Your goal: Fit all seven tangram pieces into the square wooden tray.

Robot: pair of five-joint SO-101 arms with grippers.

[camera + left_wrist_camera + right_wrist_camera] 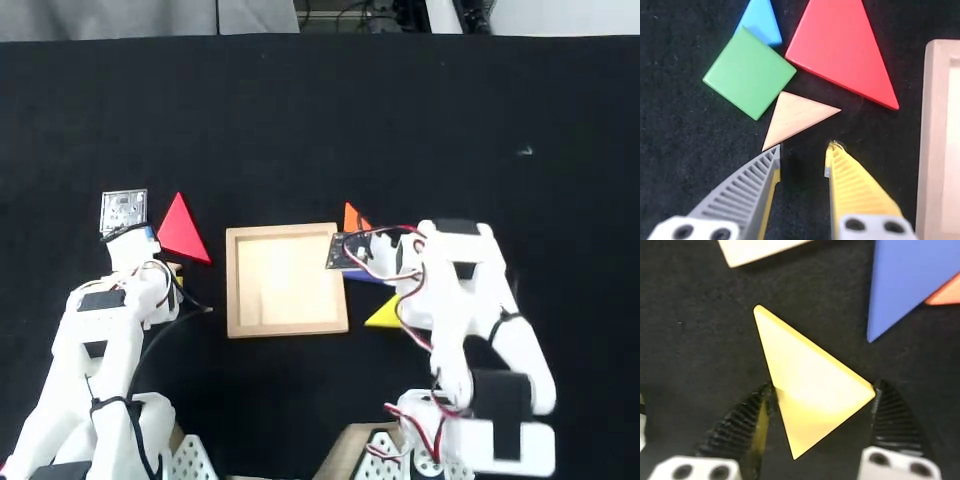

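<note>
1. High view: a square wooden tray (287,229) is set on the black desk (300,120), between a large red triangle (181,229) and a yellow triangle (385,314).
2. Left wrist view: the left gripper (805,150) is held with fingers spread, just short of a small pale wooden triangle (797,117).
3. Right wrist view: the right gripper (823,389) is closed on the yellow triangle (807,370).

Your left gripper (805,150) pairs a grey ribbed finger (750,185) with a yellow one; white screw-holed mounts (695,231) sit behind the jaws. Your right gripper (822,390) is ribbed black. The white left arm (100,340) trails a black cable (165,330); the white right arm (470,300) carries red wires (385,272).
</note>
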